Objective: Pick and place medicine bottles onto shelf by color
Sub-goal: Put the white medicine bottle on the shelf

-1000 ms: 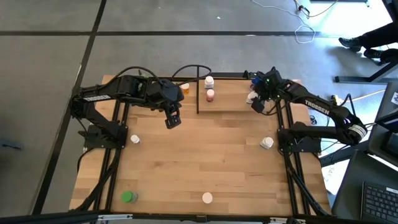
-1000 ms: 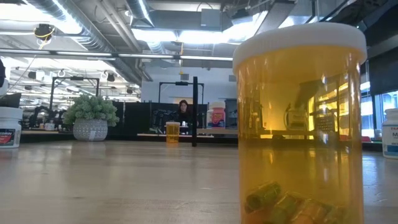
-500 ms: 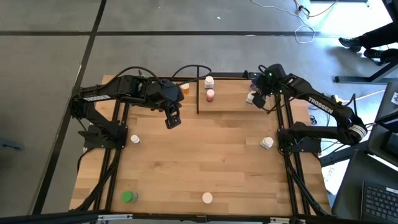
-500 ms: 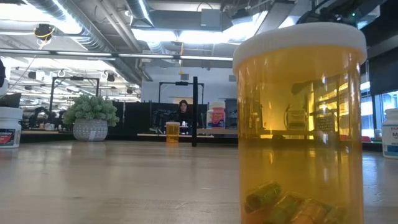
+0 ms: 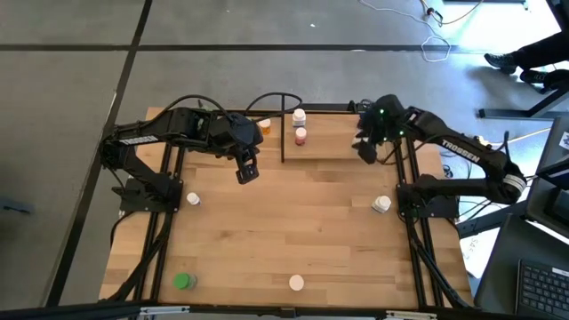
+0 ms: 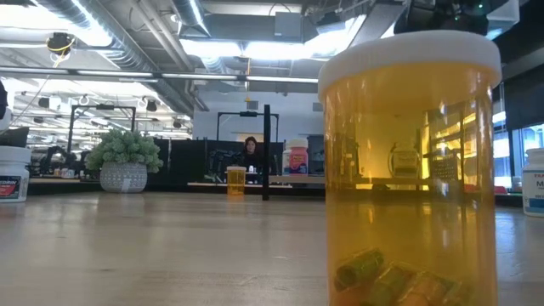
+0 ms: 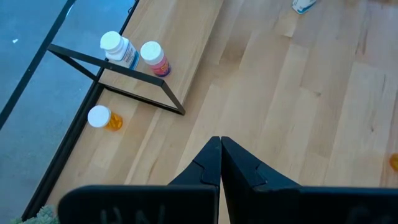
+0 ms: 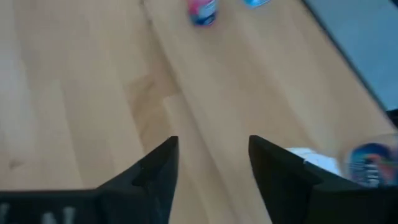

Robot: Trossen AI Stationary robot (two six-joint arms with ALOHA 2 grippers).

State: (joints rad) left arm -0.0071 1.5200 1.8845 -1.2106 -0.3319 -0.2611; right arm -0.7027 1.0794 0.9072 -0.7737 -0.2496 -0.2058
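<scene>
The shelf is a light wood board with black posts at the table's far edge. A white bottle and a pink-red bottle stand on its left end; they also show in the left wrist view. An orange bottle is just left of the shelf. My left gripper is shut and empty above the table, near the shelf's left end. My right gripper is open and empty over the shelf's right end. A pink-and-blue bottle and a blue-labelled white bottle stand beyond its fingers.
Loose bottles stand on the table: white ones and a green one. A large orange bottle fills the low view, with a green plant far behind. A person's legs show beyond the far right corner.
My right gripper has shifted slightly over the shelf's right end, toward the far edge and then back toward the near edge. It now covers a white bottle that showed beside it. My left arm has kept still.
</scene>
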